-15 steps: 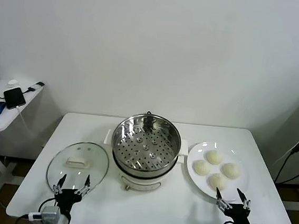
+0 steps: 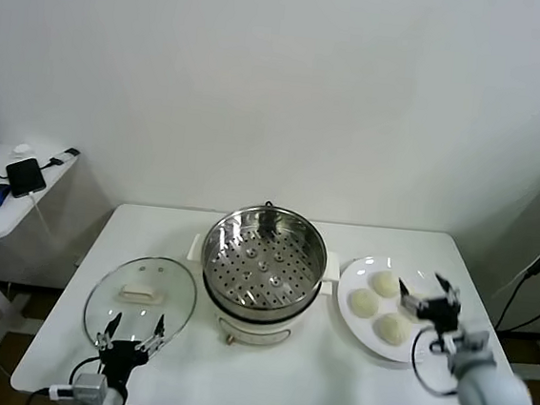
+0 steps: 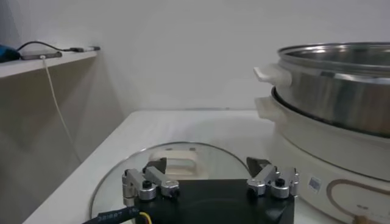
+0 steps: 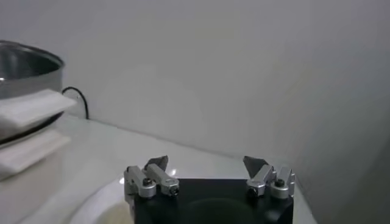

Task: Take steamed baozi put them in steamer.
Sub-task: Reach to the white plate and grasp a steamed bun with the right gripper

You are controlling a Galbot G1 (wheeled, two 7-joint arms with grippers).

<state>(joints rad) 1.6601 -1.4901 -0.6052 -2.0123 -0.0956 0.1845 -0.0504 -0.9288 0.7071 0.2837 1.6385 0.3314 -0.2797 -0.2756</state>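
A: Right end effector (image 2: 426, 296), fingers spread wide and empty, hovers over the steamed baozi (image 2: 386, 284) on the plate (image 2: 349, 323); steamer (image 2: 264, 259) stands mid-bench (image 2: 329, 385).

B: Left end effector (image 2: 129, 334), equally wide, waits by the glass lid (image 2: 142, 291).

Four cream-white steamed baozi (image 2: 382, 305) show on a plate right of frame centre. The shiny steel steamer (image 2: 264, 261), perforated tray bare, stands mid-frame.
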